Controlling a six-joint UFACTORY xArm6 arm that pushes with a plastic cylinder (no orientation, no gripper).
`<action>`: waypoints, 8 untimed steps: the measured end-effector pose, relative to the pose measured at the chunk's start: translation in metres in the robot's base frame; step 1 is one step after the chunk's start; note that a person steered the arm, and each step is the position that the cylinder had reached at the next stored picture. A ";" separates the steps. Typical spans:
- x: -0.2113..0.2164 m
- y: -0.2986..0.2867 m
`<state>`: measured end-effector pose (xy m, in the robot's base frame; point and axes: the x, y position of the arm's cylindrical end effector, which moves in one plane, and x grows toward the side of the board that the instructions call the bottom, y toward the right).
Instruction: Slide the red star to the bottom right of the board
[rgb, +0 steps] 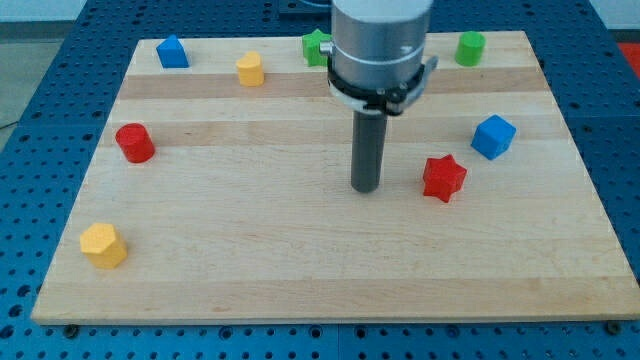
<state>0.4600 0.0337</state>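
The red star (444, 178) sits flat on the desk (300, 270), right of centre and about midway between the far and near edges. Just to its left, close but not touching, is my tip (365, 189), the lower end of the dark rod coming down from the grey arm housing (381, 45). There is no hand on this arm, only the rod, so nothing is clenched or grasped and the star lies free.

Right behind the star, slightly to the right and a little farther away, comes the blue cube (493, 137), near it with a narrow gap between them. The stretch of board from the star toward the near right corner shows bare wood, no block lying in it.

Moving outward: at the far edge, a green cylinder (470, 48) on the right, and a green block (318, 47) partly hidden behind the arm housing, its shape hard to make out. Farther left along the far side, a yellow block (250, 70) and a blue block (172, 52) near the far left corner. On the left side, a red cylinder (134, 143), well apart from everything. Near the near left corner, a second yellow block (104, 245)
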 end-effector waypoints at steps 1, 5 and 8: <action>-0.012 0.038; 0.011 0.169; 0.112 0.213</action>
<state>0.5716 0.2472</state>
